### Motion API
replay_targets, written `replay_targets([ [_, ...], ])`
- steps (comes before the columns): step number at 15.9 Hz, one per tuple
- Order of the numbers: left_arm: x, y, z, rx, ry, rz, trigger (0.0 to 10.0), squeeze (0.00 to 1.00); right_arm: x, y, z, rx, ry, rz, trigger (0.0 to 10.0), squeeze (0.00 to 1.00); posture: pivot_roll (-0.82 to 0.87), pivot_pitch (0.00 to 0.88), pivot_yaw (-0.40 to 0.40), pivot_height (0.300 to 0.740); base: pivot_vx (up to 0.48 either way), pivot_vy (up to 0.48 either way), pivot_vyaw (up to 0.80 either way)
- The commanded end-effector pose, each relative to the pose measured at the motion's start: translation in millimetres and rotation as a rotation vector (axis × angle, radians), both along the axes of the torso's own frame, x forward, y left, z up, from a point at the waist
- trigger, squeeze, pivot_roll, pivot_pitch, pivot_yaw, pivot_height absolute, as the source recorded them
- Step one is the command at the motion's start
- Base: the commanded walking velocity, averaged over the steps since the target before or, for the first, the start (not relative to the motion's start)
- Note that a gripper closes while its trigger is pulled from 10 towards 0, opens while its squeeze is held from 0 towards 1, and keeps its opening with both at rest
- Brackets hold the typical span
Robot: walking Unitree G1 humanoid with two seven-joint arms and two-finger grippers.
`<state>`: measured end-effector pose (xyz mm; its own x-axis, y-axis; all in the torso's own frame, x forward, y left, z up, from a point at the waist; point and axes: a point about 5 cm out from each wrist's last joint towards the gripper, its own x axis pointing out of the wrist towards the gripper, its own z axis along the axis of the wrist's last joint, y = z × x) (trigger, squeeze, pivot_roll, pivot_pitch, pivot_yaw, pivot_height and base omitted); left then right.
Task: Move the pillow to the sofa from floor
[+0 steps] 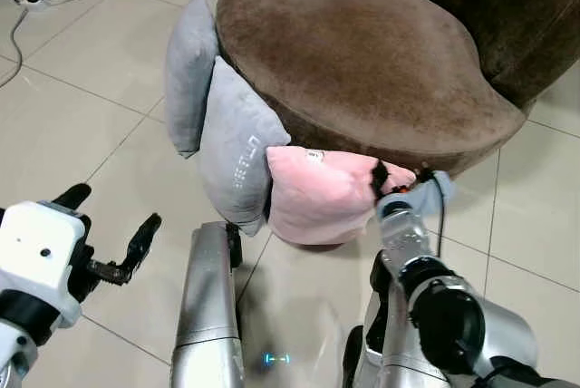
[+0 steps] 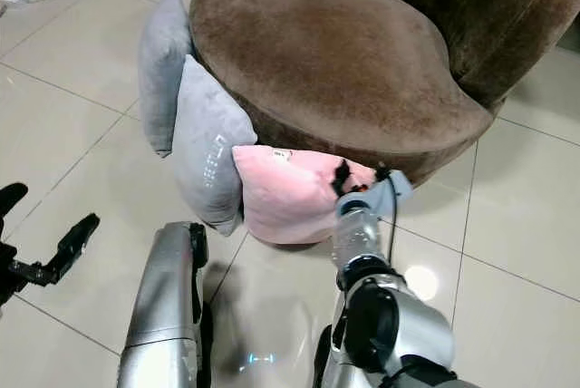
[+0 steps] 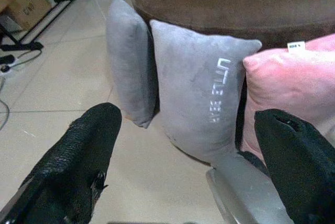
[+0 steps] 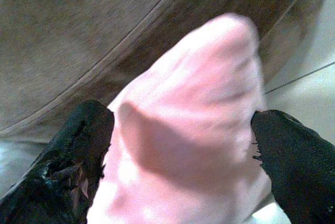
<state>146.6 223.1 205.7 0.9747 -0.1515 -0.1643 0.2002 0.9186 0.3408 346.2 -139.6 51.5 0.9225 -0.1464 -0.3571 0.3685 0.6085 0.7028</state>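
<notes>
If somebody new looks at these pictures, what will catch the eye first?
The soft pink pillow on the tiled floor, leaning against the round brown velvet sofa, with the right gripper open around its corner. Beside it two grey pillows also lean against the sofa; the left gripper hovers open.

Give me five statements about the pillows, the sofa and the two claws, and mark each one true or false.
1. The pink pillow lies on the sofa's seat. False: it stands on the tiled floor, leaning against the sofa's front.
2. The right claw has its fingers on either side of the pink pillow's corner. True.
3. Two grey pillows lean against the sofa beside the pink one. True.
4. The left claw grips a grey pillow. False: it hangs open above the floor, apart from the pillows.
5. The nearer grey pillow bears white lettering. True.
</notes>
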Motion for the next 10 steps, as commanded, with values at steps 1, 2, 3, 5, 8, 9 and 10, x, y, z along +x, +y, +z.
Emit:
replay_targets([
  [1,-4.3,-1.5,2.9,0.01,0.001,-0.006,10.0,0.0,2.3,5.7,3.2,0.031,-0.02,0.006,10.0,0.0,0.43,0.212,-0.019,0.46,0.0,0.0,0.0],
  [2,-4.7,-2.1,2.7,0.009,0.003,-0.008,10.0,0.0,3.7,14.5,5.5,0.023,-0.029,0.045,10.0,0.0,0.43,0.217,-0.02,0.46,0.0,0.0,0.0],
  [3,-5.0,-2.3,2.4,0.008,0.007,-0.011,10.0,0.0,1.4,25.4,2.0,-0.036,0.008,0.11,10.0,0.0,0.43,0.218,-0.019,0.46,0.0,0.0,0.0],
  [5,-6.0,-3.0,2.3,0.01,0.011,-0.015,10.0,0.0,-5.7,37.9,-7.7,-0.119,0.09,0.182,10.0,0.0,0.43,0.216,-0.017,0.46,0.0,0.0,0.0],
  [8,-7.4,-4.5,1.6,0.011,0.021,-0.024,10.0,0.0,-15.7,46.2,-20.3,-0.219,0.196,0.233,5.4,0.0,0.43,0.224,-0.016,0.46,0.0,0.0,0.0],
  [9,-7.5,-4.6,1.6,0.01,0.022,-0.025,10.0,0.0,-17.0,46.3,-22.0,-0.223,0.21,0.232,4.4,0.0,0.43,0.225,-0.017,0.46,0.0,0.0,0.0],
  [10,-7.5,-4.9,1.5,0.01,0.023,-0.027,10.0,0.0,-19.5,46.9,-25.0,-0.212,0.233,0.223,1.8,0.0,0.44,0.227,-0.016,0.46,0.0,0.0,0.0],
])
